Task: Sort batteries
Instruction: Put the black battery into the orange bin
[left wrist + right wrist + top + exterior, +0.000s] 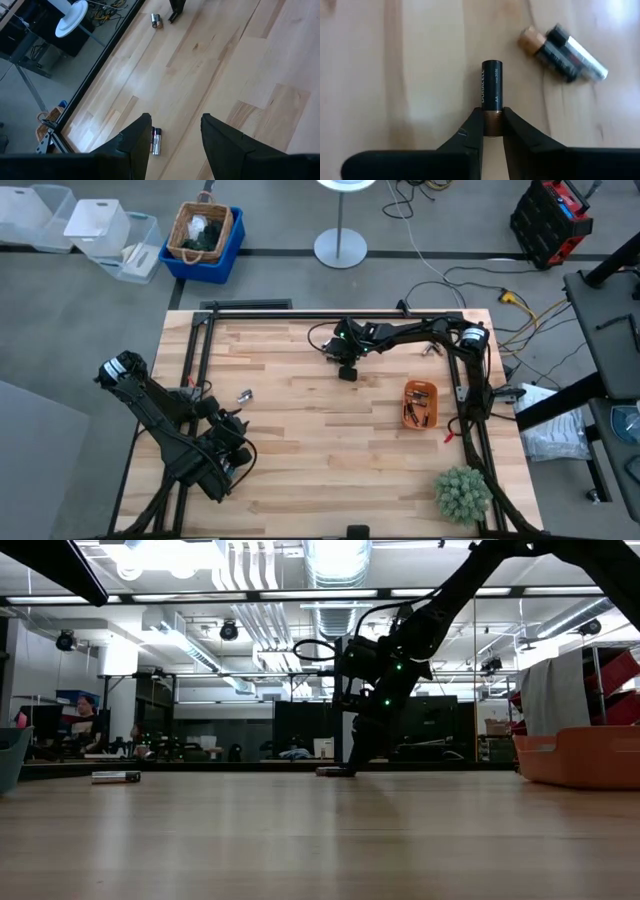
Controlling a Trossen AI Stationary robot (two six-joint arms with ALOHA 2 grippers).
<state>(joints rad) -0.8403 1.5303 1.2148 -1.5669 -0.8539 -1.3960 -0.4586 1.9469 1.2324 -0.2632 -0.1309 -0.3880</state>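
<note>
Presently: wooden bench [300,430]. Orange tray [420,403] near its right edge, some batteries inside. Left hand [175,145], fingers parted and empty, poised over a loose battery [156,141]. Right hand [493,127] pinched on the copper end of a Duracell AA battery [491,85], at bench rear centre. Likely rigid, light, smooth-cased; hold mid-barrel against slipping.
</note>
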